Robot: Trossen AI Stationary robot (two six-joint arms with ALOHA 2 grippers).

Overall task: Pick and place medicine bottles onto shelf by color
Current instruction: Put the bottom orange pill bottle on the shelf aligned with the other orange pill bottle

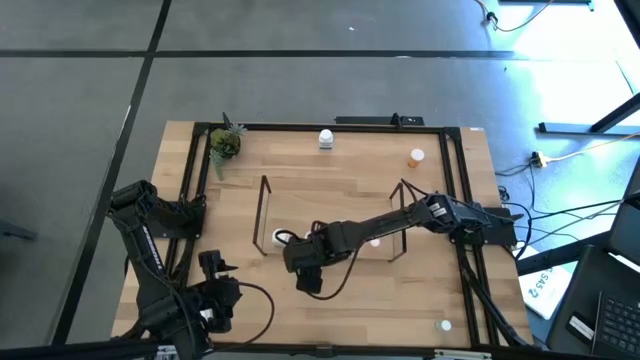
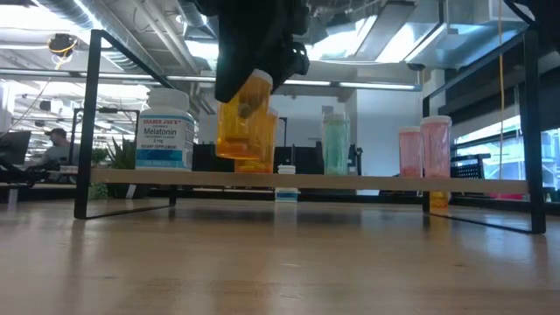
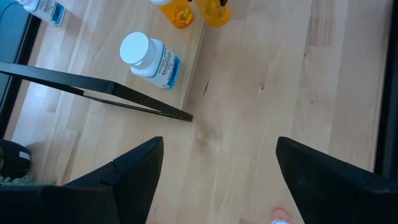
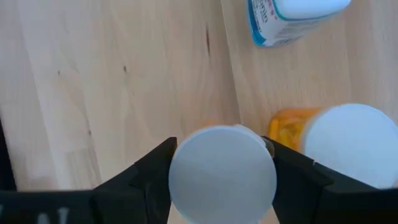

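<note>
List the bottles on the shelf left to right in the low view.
White melatonin bottle → orange bottle, tilted in the right gripper, with a second orange bottle just behind it → teal bottle → two pink bottles, overlapping.

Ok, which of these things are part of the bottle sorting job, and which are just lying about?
Part of the job: shelf; tilted orange bottle in the right gripper; on the shelf, second orange bottle, melatonin bottle, teal bottle, pink bottles; on the table, loose white bottle, loose orange bottle.
Lying about: potted plant; left gripper, open, waiting.
</note>
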